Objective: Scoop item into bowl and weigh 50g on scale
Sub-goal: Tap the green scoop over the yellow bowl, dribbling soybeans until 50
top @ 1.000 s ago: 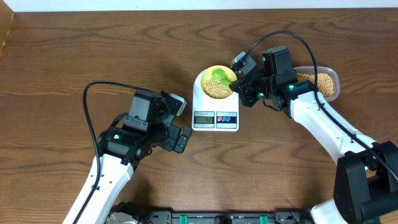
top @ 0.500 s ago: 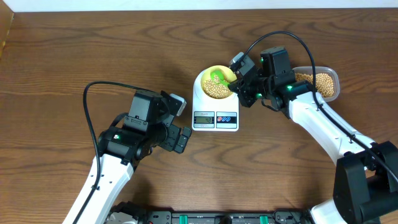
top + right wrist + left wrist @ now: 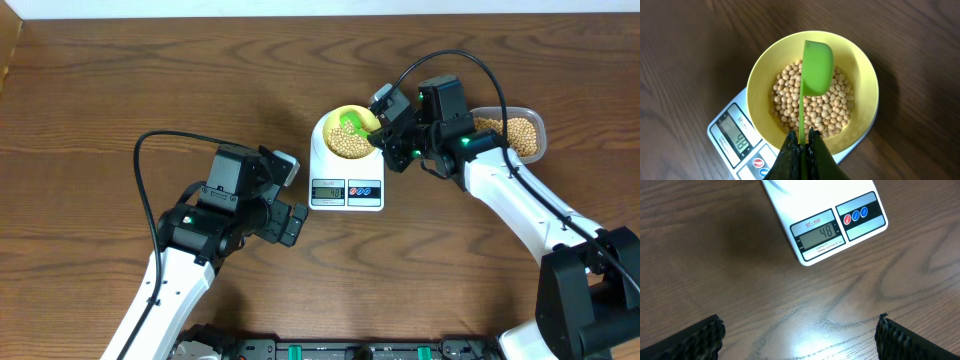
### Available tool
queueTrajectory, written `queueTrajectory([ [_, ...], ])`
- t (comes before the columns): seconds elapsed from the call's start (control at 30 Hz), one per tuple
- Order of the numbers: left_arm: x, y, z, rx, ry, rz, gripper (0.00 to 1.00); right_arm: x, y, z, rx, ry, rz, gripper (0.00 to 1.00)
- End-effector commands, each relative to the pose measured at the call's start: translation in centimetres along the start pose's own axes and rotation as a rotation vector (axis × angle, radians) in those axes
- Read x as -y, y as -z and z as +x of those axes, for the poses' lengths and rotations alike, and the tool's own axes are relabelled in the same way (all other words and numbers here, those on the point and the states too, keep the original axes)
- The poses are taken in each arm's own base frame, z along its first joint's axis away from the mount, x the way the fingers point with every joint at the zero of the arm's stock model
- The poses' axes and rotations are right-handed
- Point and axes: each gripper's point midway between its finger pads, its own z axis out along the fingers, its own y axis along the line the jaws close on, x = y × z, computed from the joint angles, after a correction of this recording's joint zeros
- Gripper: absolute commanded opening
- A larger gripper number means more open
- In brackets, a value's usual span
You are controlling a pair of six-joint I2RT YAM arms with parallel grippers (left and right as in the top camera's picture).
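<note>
1. Counter (image 3: 150, 80): dark brown wood grain. A pale strip runs along the far edge, and no more of the room shows.
2. Left hand (image 3: 800, 335): spread wide and empty, near-left of the scale (image 3: 346, 190). It has not moved in the last second.
3. Scale: at the counter's centre. The display (image 3: 820, 232) reads 48, judged just short of target.
4. Tub (image 3: 535, 130): right of the scale, with beans left in it.
5. Bowl (image 3: 762, 80): on the scale.
6. Right hand (image 3: 802, 145): pressed together on the handle of the scoop (image 3: 817, 67). It is holding still over the bowl.
7. Scoop: on its side with no load visible, so a small top-up is likely needed.
8. Beans (image 3: 830, 112): cover the bowl's bottom.
</note>
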Motion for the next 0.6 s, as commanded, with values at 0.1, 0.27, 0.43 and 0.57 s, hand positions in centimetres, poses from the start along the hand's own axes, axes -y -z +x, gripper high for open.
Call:
queueTrajectory([
  [0.1, -0.24, -0.04, 0.04, -0.002, 0.008, -0.008, 0.98, -0.96, 1.03, -2.13, 0.057, 0.043, -0.026, 0.01],
  [0.27, -0.24, -0.04, 0.04, -0.002, 0.008, -0.008, 0.98, -0.96, 1.03, -2.15, 0.057, 0.027, -0.027, 0.01],
  [0.43, -0.24, -0.04, 0.04, -0.002, 0.008, -0.008, 0.98, -0.96, 1.03, -2.15, 0.057, 0.007, -0.027, 0.01],
  [0.57, -0.24, -0.04, 0.04, -0.002, 0.008, -0.008, 0.98, -0.94, 1.03, -2.17, 0.058, 0.008, -0.026, 0.01],
])
